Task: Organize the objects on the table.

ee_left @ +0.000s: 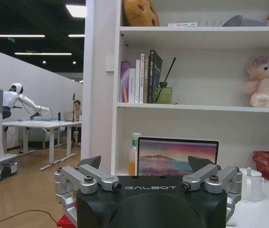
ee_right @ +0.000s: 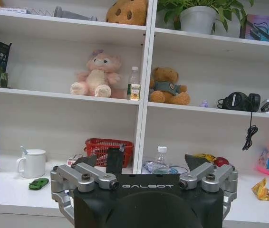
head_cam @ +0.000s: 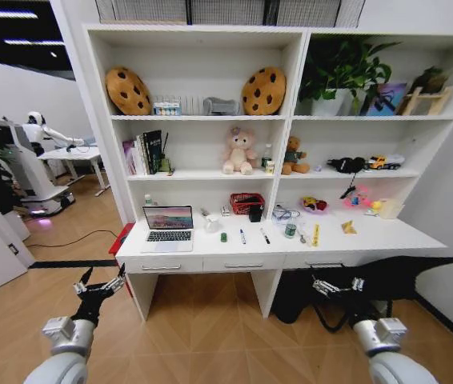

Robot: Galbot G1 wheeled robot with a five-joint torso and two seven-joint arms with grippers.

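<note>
You are looking at the white surface (head_cam: 210,254) from a little way back, with both pincers held higher than its top, in front of its drawers. Your left pincer (head_cam: 98,286) is held level, open and empty, in front of and above the surface's left end. Your right pincer (head_cam: 336,286) is likewise held open and empty in front of and above the right drawer.

The silver laptop (head_cam: 168,226) is standing open at the left end of the surface, screen lit. A white mug (head_cam: 212,223) is sitting just beside it. The tiny green toy (head_cam: 223,237), the blue-capped pen (head_cam: 242,236) and the black pen (head_cam: 265,236) are lying in a row near the front edge, apart from each other. The small white-capped bottle (head_cam: 290,230) is standing upright to their right.
</note>
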